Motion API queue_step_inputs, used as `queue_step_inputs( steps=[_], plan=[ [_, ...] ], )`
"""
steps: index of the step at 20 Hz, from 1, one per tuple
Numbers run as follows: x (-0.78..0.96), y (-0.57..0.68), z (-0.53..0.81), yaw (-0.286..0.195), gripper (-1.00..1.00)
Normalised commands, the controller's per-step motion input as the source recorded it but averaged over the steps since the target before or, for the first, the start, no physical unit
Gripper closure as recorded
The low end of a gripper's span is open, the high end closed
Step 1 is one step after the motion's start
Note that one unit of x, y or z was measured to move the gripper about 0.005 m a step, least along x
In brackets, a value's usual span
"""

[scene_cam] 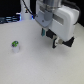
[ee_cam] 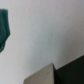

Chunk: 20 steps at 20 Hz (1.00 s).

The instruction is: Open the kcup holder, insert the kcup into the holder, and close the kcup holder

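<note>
The kcup (scene_cam: 15, 47), a small white pod with a green top, stands alone on the white table toward the exterior view's left. My gripper (scene_cam: 51, 40) hangs from the white arm at the exterior view's upper right, well apart from the kcup. Its fingers are too blurred to show how they stand. In the wrist view a dark boxy corner with a grey face (ee_cam: 62, 74) shows at the edge. It may be the kcup holder, but I cannot tell. No kcup holder shows clearly in the exterior view.
Dark items (scene_cam: 7, 20) and a white object (scene_cam: 25, 15) sit at the table's far edge on the exterior view's left. A blurred teal shape (ee_cam: 4, 27) shows at the wrist view's edge. White table (scene_cam: 35, 65) surrounds the kcup.
</note>
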Motion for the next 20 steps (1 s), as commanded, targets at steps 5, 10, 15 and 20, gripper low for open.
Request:
queue_step_inputs(
  steps=[5,10,15,20],
  plan=[
    [-0.31,-0.47,0.03,-0.255,-1.00],
    [-0.34,-0.50,0.01,-0.248,-1.00],
    [-0.34,-0.51,0.01,-0.249,-1.00],
    [-0.35,-0.54,0.00,-0.243,-1.00]
  ],
)
